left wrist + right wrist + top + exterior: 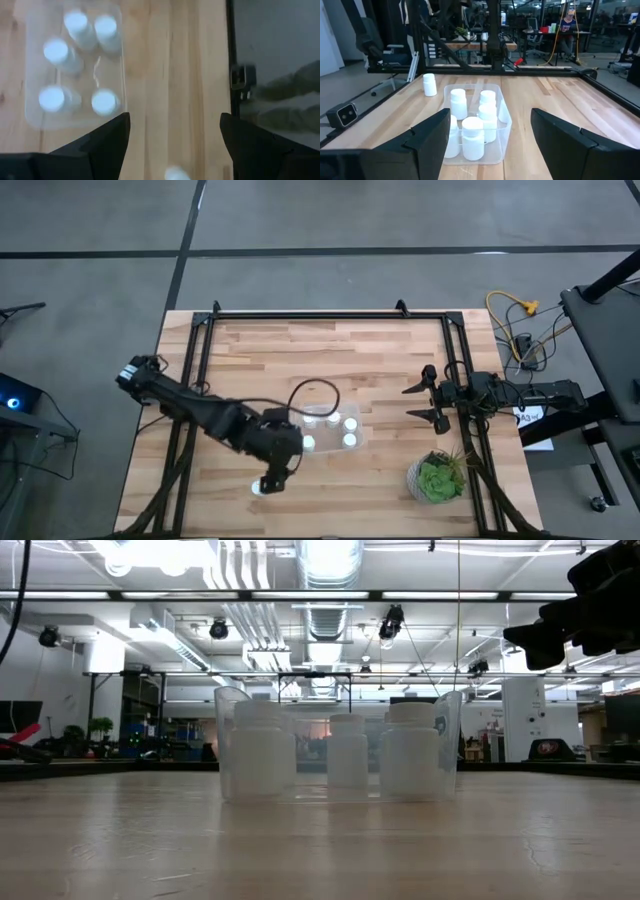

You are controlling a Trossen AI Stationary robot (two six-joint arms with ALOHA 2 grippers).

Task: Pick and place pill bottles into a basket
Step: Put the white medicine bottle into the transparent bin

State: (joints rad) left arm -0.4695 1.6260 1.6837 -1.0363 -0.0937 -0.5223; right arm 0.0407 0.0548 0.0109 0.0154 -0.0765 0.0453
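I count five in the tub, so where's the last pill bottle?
In the high view, the last pill bottle stands on the table near its front edge, outside the basket, under the open left gripper.

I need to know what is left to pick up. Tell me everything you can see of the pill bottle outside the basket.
The lone pill bottle is small, white, cylindrical, seemingly plastic, with a round white cap. It stands upright on the wooden table, apart from the basket, near the table's edge, beneath the left end effector, whose open fingers do not touch it.
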